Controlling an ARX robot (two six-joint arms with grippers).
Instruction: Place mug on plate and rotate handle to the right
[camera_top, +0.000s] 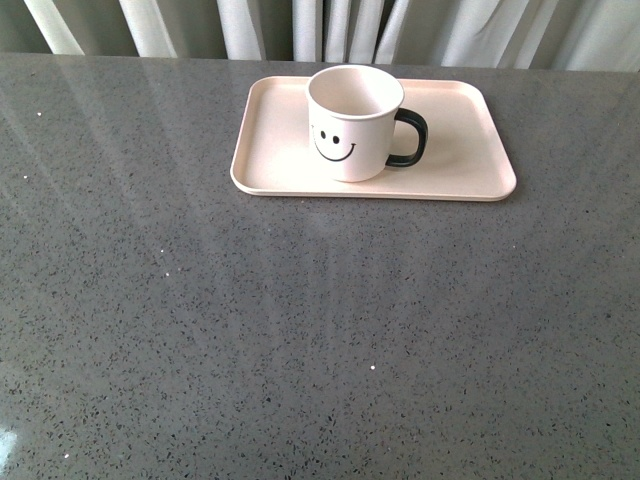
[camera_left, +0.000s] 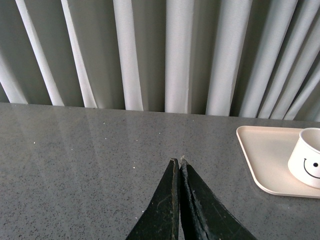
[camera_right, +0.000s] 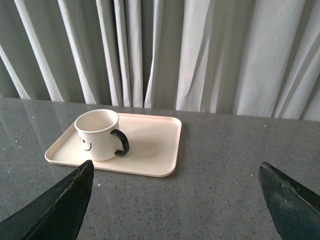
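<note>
mug (camera_top: 352, 125): white, black smiley face; stood upright on the plate (camera_top: 470, 150), left of the plate's middle in the front view, face turned toward the front camera, plain white inside as far as visible.
handle (camera_top: 410, 138): glossy black loop; pointed right in the front view, hung over bare plate surface and stayed inside the rim.
plate: pale pink, rectangular, rounded corners, low rim; lay flat on the table (camera_top: 300, 330), long side across, on the far part of the table near the curtain (camera_top: 300, 25).
left gripper (camera_left: 178, 161): jaws were pressed together, tips touching, nothing between them; hung over bare table, off to the left of the plate and well apart from it. In the left wrist view the plate's near corner and part of the mug showed at the picture's edge.
right gripper (camera_right: 175, 165): jaws were spread wide, nothing gripped. Its dark fingers (camera_right: 60, 205) sat low at both sides of the right wrist view, with mug and plate seen beyond them, well apart from the tips.
contact: neither gripper touched mug, handle or plate.
front view arms: neither arm showed.
table: dark grey, speckled, glossy, faint streaks of reflection from the curtain.
curtain: pale, vertical folds, hung behind the table's far edge.
</note>
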